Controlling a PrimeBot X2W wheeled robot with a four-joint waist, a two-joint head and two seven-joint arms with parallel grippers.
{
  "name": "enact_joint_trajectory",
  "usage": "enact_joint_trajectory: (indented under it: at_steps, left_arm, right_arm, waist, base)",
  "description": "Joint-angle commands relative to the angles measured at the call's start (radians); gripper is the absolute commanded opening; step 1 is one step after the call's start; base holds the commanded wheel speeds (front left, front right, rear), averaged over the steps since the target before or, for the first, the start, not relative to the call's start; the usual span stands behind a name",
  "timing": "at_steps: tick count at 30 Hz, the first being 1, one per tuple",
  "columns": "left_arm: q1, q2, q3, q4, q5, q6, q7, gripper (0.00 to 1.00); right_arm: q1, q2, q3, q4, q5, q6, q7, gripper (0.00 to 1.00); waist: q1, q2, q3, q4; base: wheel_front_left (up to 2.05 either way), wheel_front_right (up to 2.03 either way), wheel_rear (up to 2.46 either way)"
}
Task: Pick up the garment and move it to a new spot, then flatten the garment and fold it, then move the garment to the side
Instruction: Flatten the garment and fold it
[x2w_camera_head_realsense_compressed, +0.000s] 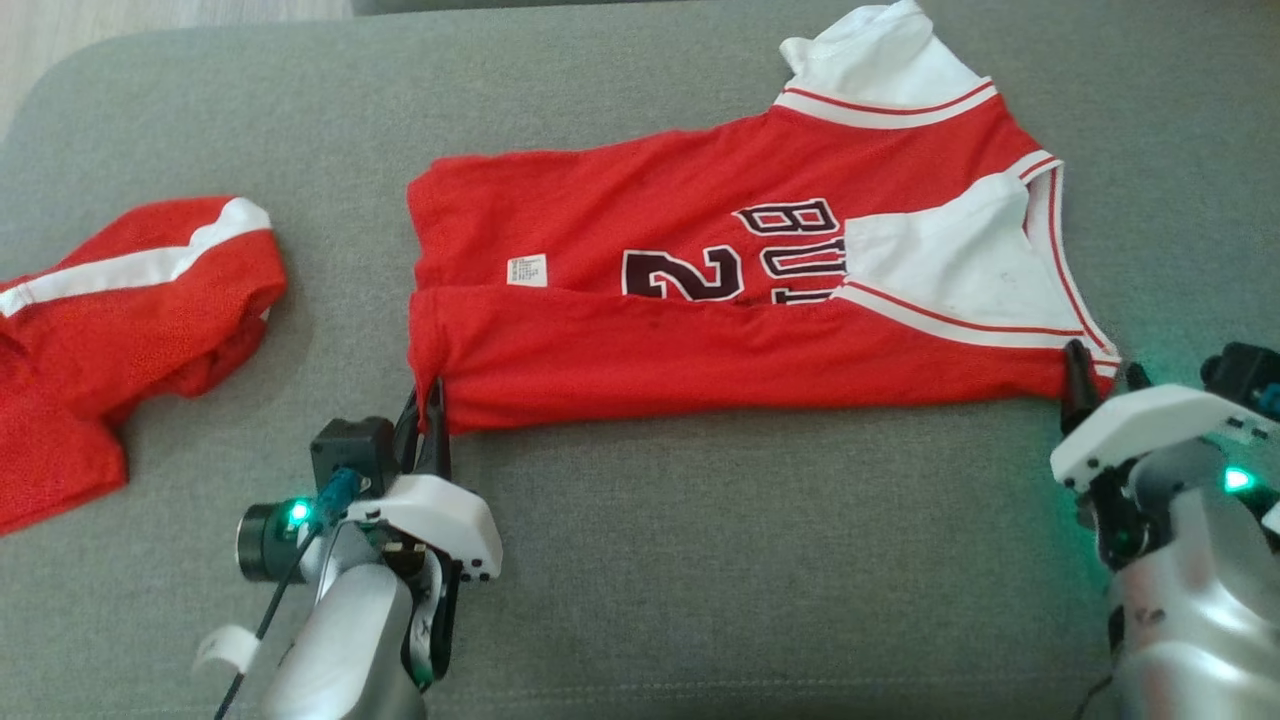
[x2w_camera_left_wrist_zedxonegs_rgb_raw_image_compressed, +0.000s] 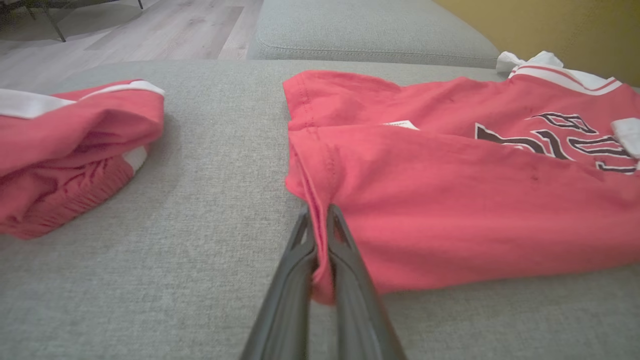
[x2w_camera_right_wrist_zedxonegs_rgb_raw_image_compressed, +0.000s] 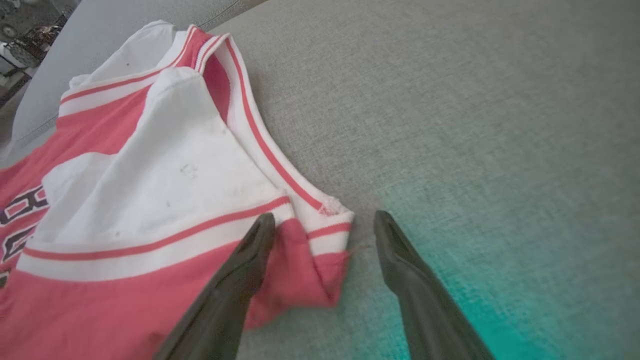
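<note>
My left pincer (x2w_camera_left_wrist_zedxonegs_rgb_raw_image_compressed: 318, 212) is squeezed tight on the bottom corner of the red sleeveless sports shirt (x2w_camera_head_realsense_compressed: 700, 300) with white trim and dark letters. My right pincer (x2w_camera_right_wrist_zedxonegs_rgb_raw_image_compressed: 325, 220) is wide apart. One finger sits on the shirt's shoulder corner and the other sits on the bare seat beside it.

The shirt lies half folded in the middle of the grey cloth couch seat (x2w_camera_head_realsense_compressed: 750, 560).

I hold only a little bit of cloth on the left, so I think it could slip out if I pull hard. If I lift before the right pincer bites, the shirt would hang from one corner and the fold would fall open. The right pincer could also pinch just the thin white edge.

A bunched red cloth with a white stripe (x2w_camera_head_realsense_compressed: 130, 300) lies to my left, apart from the shirt. A pull that way could bump it. The wooden floor (x2w_camera_head_realsense_compressed: 150, 20) begins past the far left corner. The seat near me and to the right has lots of room.
</note>
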Motion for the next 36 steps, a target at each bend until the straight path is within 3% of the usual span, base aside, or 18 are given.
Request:
enact_joint_trajectory:
  at_steps: [1,5,6,7,15,21,28,36]
  left_arm:
    - [-0.041,0.011,0.032,-0.032,0.010,-0.001,-0.013,0.00]
    - [-0.045,0.010,0.028,-0.031,0.013,0.001,-0.013,0.00]
    - [-0.046,0.009,0.028,-0.029,0.013,0.001,-0.013,0.00]
    - [-0.047,0.009,0.027,-0.028,0.013,0.001,-0.013,0.00]
    - [-0.035,0.033,0.024,0.010,0.023,-0.013,-0.013,0.00]
    - [-0.007,0.070,0.016,0.039,0.021,-0.048,-0.013,0.00]
    - [0.042,0.092,-0.004,0.043,0.023,-0.071,-0.012,0.00]
    - [0.121,0.111,-0.035,0.003,0.020,-0.080,0.036,0.00]
  right_arm:
    - [-0.048,-0.005,0.022,-0.011,0.018,-0.001,-0.008,1.00]
    - [-0.076,-0.003,0.045,0.039,0.030,-0.001,-0.012,1.00]
    - [-0.082,-0.003,0.051,0.050,0.036,-0.001,-0.011,0.41]
    - [-0.086,-0.003,0.057,0.060,0.041,-0.001,-0.012,0.00]
    - [-0.077,-0.038,0.100,0.104,0.063,-0.001,-0.037,0.00]
    - [-0.016,-0.041,0.116,0.069,0.119,-0.001,-0.004,0.00]
    - [0.117,-0.044,0.117,-0.070,0.180,-0.001,0.082,0.00]
    - [0.355,-0.013,0.071,-0.383,0.216,-0.001,0.253,0.00]
  waist:
    - [0.0000,0.0000,0.005,0.005]
    - [0.0000,0.0000,0.010,0.007]
    - [0.0000,0.0000,0.010,0.007]
    - [0.0000,0.0000,0.009,0.006]
    - [0.0000,0.0000,-0.040,-0.012]
    - [0.0000,0.0000,-0.107,-0.032]
    - [0.0000,0.0000,-0.170,-0.043]
    - [0.0000,0.0000,-0.206,-0.055]
  base:
    - [0.00,0.00,0.00]
    - [0.00,0.00,0.00]
    - [0.00,0.00,0.00]
    - [0.00,0.00,0.00]
    - [0.00,0.00,0.00]
    - [0.00,0.00,0.00]
    - [0.00,0.00,0.00]
    - [0.00,0.00,0.00]
